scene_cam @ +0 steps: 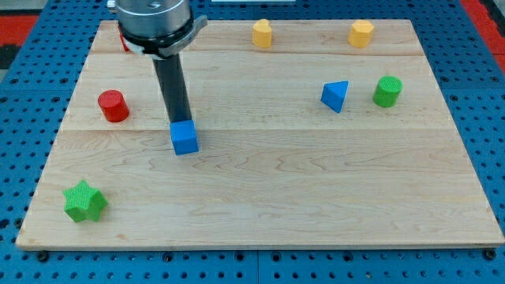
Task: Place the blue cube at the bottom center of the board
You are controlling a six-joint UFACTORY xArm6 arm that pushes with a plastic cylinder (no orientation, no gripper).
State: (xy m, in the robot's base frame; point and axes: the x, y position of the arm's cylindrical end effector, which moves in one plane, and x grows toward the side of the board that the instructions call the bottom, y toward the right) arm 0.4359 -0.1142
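A single camera looks down at a slant from beyond the view's bottom edge of the pale wooden board (316, 197), facing toward its far edge at the view's top. It sits near enough that the board almost fills the frame, with strips of blue perforated table (481, 95) around it. The arm's grey metal housing (154, 20) is cut off by the top edge.

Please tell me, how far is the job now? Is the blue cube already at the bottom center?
Done: my tip has reached the blue cube, on its top side. In hand: pushing it down. Left: the cube sits left of center, mid-height on the board; it must travel toward the view's bottom and right.
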